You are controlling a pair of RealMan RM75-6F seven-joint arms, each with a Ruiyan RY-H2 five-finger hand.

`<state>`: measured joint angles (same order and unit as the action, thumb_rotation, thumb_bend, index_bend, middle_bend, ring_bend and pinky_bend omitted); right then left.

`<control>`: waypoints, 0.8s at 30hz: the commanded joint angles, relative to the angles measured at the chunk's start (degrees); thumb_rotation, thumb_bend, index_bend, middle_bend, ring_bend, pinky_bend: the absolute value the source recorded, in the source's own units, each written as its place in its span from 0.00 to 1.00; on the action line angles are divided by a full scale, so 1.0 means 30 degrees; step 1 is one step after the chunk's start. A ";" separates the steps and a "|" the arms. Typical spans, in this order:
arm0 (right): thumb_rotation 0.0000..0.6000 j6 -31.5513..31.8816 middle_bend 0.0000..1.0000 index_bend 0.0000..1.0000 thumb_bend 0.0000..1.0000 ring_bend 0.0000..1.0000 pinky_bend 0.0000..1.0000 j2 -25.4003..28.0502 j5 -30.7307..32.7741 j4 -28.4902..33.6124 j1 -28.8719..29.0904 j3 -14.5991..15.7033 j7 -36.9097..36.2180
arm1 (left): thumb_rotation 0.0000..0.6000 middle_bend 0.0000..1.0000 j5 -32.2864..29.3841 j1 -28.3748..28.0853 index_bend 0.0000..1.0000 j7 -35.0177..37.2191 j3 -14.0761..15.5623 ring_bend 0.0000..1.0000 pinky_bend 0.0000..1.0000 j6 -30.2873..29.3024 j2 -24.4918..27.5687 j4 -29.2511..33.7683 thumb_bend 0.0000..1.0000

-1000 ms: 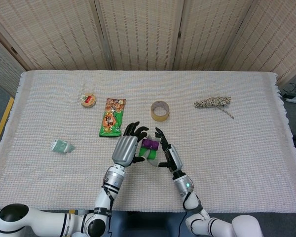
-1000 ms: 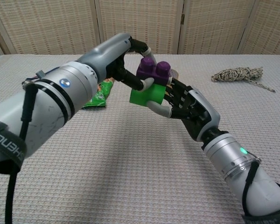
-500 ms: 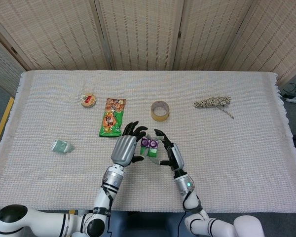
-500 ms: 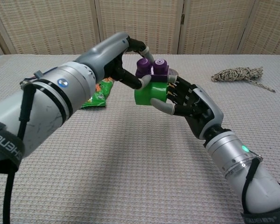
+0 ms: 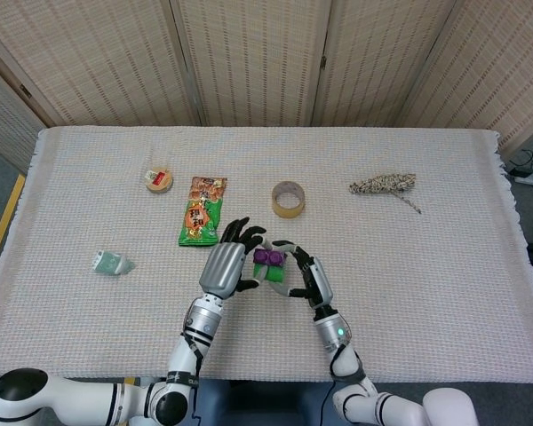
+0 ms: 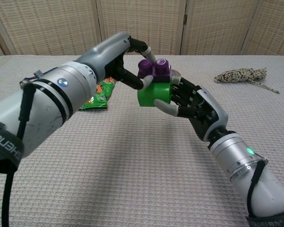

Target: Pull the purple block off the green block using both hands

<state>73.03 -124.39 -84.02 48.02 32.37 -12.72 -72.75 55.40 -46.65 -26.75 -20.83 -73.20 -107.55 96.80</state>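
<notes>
A purple block sits stacked on a green block, both raised above the table between my two hands. My left hand pinches the purple block from the left. My right hand grips the green block from the right, thumb across its front face. The two blocks are still joined, the purple one tilted a little.
A green snack packet lies left of the hands, a roll of tape behind them. A round tin, a small teal packet and a coil of rope lie further off on the woven cloth.
The right hand has closed more firmly round the green block and both hands have turned the stacked pair upright. The blocks stay joined.
</notes>
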 commanded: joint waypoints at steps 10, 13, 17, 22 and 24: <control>1.00 -0.0158 0.27 0.91 0.27 0.17 0.09 0.0016 0.0069 -0.0445 -0.0122 0.0029 -0.0113 | 1.00 0.26 0.0133 -0.0039 0.75 0.0082 -0.0314 0.04 0.00 0.0080 0.0312 0.0100 0.49; 1.00 -0.0131 0.28 0.91 0.27 0.17 0.09 0.0003 0.0072 -0.0651 -0.0175 0.0046 -0.0128 | 1.00 0.26 0.0171 -0.0050 0.75 0.0113 -0.0401 0.04 0.00 0.0081 0.0402 0.0109 0.49; 1.00 -0.0130 0.28 0.92 0.27 0.17 0.09 0.0072 0.0141 -0.0767 -0.0241 -0.0022 -0.0274 | 1.00 0.26 0.0120 -0.0061 0.75 0.0180 -0.0533 0.04 0.00 0.0113 0.0512 0.0076 0.49; 1.00 -0.0357 0.28 0.92 0.27 0.17 0.09 0.0117 0.0235 -0.0961 -0.0299 0.0000 -0.0404 | 1.00 0.26 0.0230 0.0024 0.75 0.0355 -0.0443 0.04 0.00 0.0074 0.0588 -0.0020 0.49; 1.00 -0.0274 0.28 0.92 0.27 0.17 0.09 0.0153 0.0152 -0.1060 -0.0332 0.0073 -0.0307 | 1.00 0.26 0.0349 0.0035 0.75 0.0481 -0.0546 0.04 0.00 0.0013 0.0659 -0.0020 0.49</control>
<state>72.07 -124.00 -83.45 44.99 31.43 -12.62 -73.87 56.29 -46.57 -25.41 -22.34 -73.07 -105.70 96.75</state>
